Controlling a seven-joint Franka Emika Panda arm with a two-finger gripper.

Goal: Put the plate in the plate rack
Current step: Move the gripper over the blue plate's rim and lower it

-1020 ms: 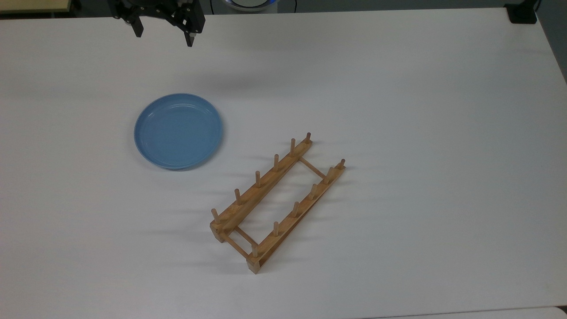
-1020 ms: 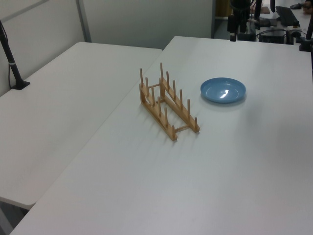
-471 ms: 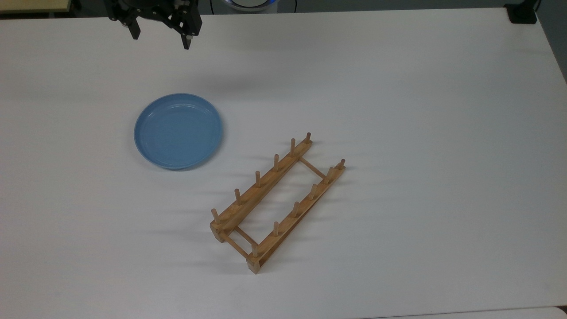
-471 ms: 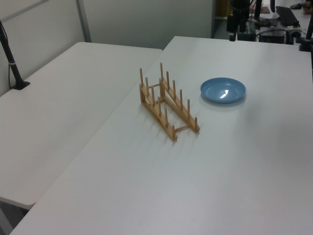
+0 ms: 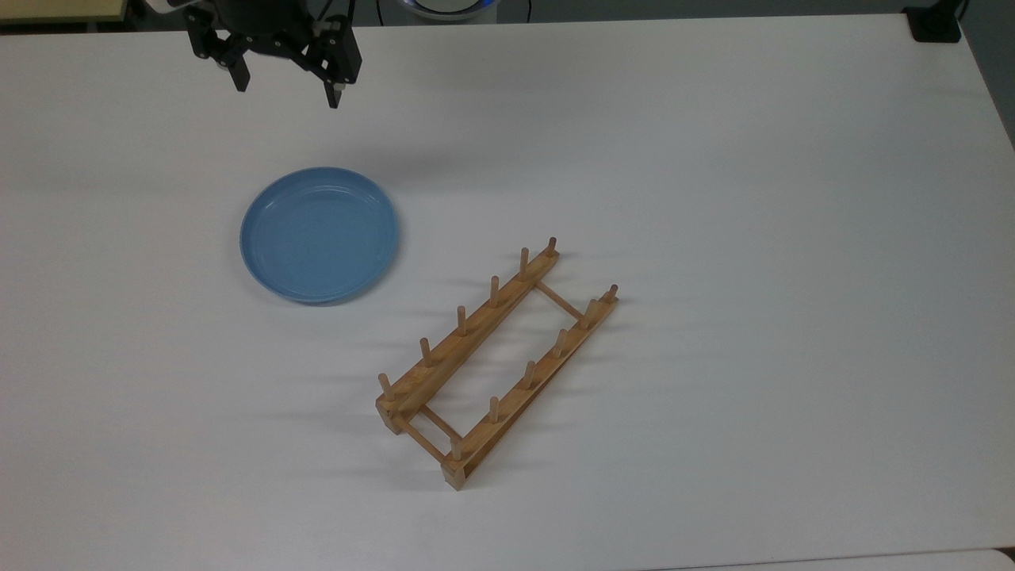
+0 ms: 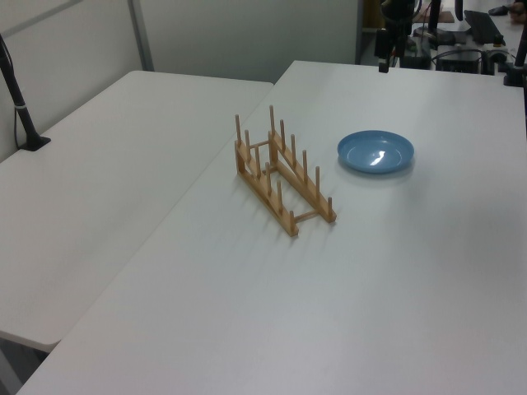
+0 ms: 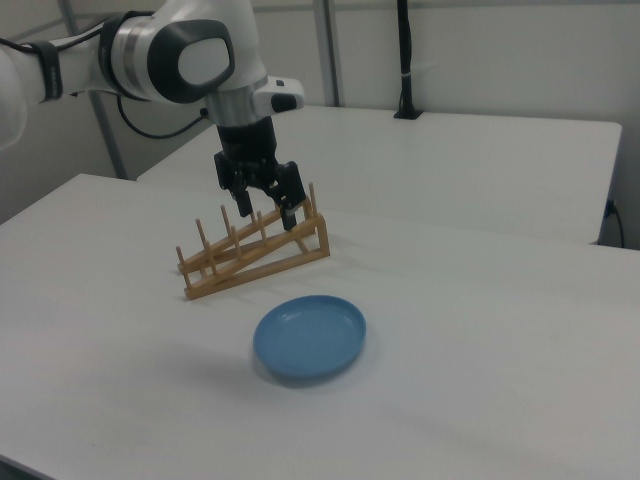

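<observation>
A broad white table carries two things. The plate lies flat on it, rim up, at about nine o'clock of the table's middle in the top view. The plate rack stands on its rails toward five o'clock from the plate, well apart from it, set slantwise with its pegs upright. In the left view a second white table butts against the first.
</observation>
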